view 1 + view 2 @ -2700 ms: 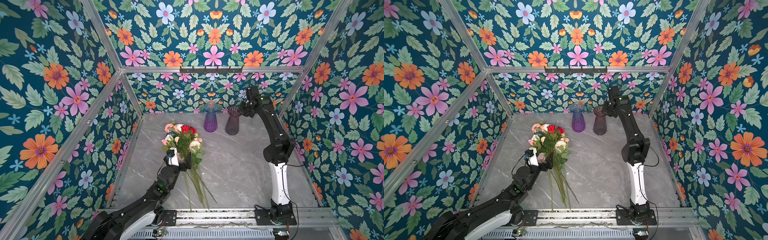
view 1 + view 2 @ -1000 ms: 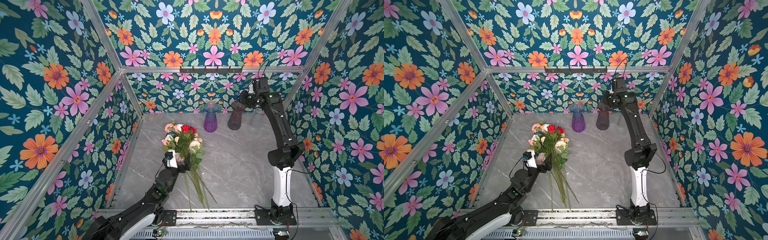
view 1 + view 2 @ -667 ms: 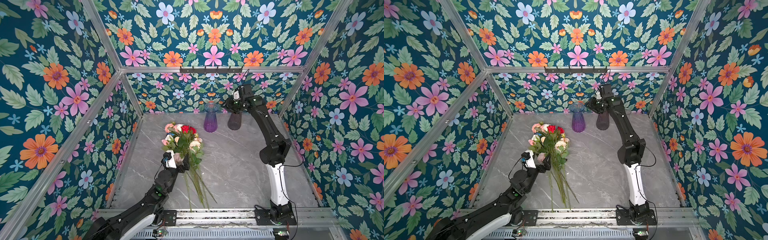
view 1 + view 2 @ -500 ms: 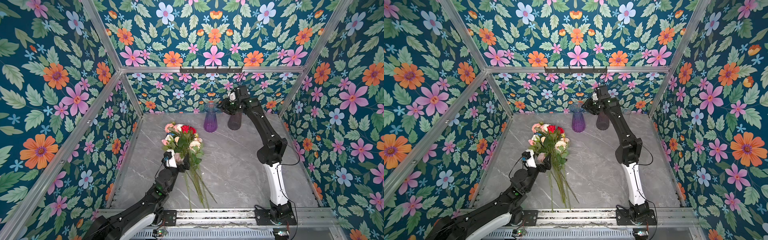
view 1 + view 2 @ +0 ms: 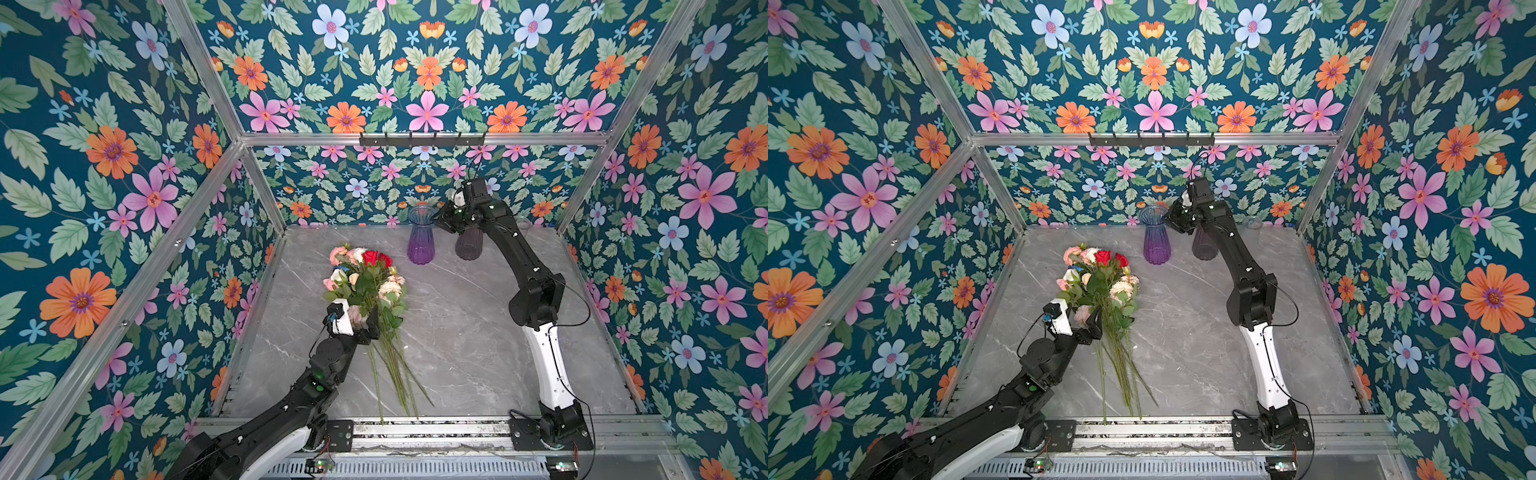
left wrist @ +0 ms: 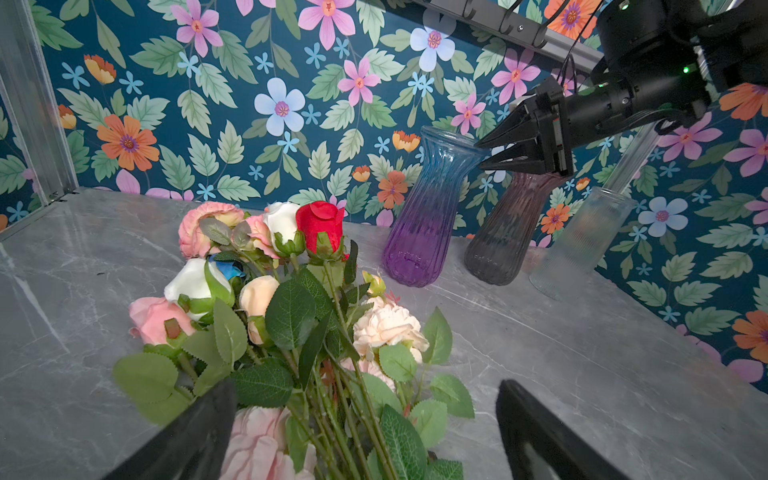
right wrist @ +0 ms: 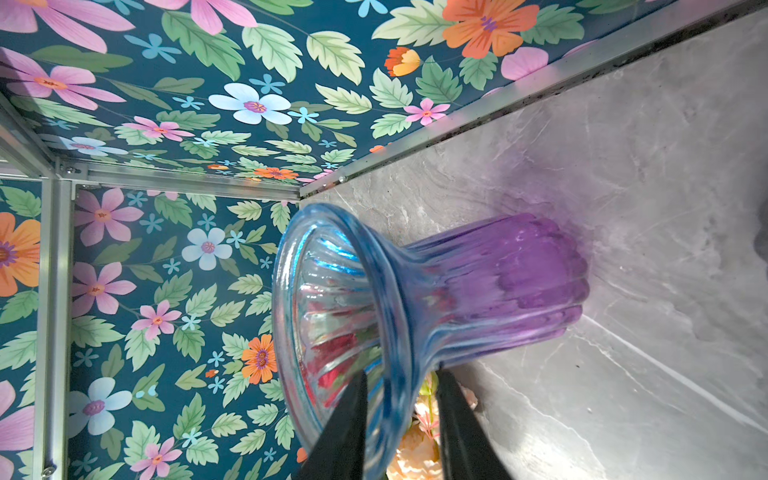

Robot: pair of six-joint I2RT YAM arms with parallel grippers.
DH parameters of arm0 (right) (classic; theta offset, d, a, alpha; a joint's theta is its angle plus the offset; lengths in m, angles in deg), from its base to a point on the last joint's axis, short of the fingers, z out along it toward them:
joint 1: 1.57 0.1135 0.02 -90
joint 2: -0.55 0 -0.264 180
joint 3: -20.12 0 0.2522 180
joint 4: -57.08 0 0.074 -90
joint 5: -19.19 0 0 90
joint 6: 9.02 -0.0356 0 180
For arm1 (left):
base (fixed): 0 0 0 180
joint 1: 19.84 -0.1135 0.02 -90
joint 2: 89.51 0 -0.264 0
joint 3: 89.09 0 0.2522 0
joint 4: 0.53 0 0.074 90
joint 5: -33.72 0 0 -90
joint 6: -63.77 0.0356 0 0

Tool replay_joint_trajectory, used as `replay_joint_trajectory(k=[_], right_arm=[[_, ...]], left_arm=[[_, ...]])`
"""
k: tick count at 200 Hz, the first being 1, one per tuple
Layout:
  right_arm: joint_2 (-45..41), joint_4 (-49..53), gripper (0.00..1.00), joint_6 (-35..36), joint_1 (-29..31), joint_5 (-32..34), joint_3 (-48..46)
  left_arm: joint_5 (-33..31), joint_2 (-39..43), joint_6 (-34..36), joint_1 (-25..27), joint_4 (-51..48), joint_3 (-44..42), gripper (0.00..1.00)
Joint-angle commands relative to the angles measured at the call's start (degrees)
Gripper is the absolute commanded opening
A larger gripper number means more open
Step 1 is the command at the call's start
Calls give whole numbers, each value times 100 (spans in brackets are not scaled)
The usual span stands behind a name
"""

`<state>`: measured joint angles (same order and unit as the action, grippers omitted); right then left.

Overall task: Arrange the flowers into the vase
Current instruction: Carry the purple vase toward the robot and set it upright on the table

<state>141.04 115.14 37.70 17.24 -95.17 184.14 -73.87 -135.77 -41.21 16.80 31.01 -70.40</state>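
Marble tabletop, flowers inside wide-open left gripper; right gripper astride blue-purple vase rim, grip unclear

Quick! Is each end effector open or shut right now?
Left end effector: open wide, fingers either side of the green-stemmed artificial flowers.
Right end effector: astride the rim of the ribbed blue-to-purple glass vase; grip cannot be told.

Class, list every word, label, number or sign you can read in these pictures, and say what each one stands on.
No readable text, label, brand, number or sign anywhere.
Faint marks low on the purple vase: too blurred to read.
Faint marks low on the grey vase: too blurred to read.
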Motion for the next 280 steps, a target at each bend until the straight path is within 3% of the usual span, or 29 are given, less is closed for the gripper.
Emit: replay_joint_trajectory(k=[1, 48, 83, 112, 140, 212, 250, 280], right_arm=[[0, 268, 24, 11, 35, 384, 47], [-440, 784, 14, 353, 110, 1072, -307], [-963, 718, 0, 514, 132, 1186, -933], [-1496, 670, 0, 604, 134, 1179, -1519], [-2362, 519, 0, 712, 153, 1124, -2564], [-5854, 37, 0, 610, 166, 740, -6573], [-7106, 90, 0, 611, 253, 521, -7741], [-7686, -24, 0, 566, 546, 706, -8368]], left_arm=[[30, 0, 22, -8, 142, -2, 100], [6, -3, 22, -8, 130, -3, 100], [10, -23, 23, -8, 130, 17, 100], [20, 2, 32, -8, 131, -1, 100], [-4, 21, 22, -8, 130, -14, 100], [-50, -311, 39, -17, 8, 244, 100], [-43, -578, 39, -34, -173, 483, 100], [-12, -907, 37, -34, -428, 781, 100]])
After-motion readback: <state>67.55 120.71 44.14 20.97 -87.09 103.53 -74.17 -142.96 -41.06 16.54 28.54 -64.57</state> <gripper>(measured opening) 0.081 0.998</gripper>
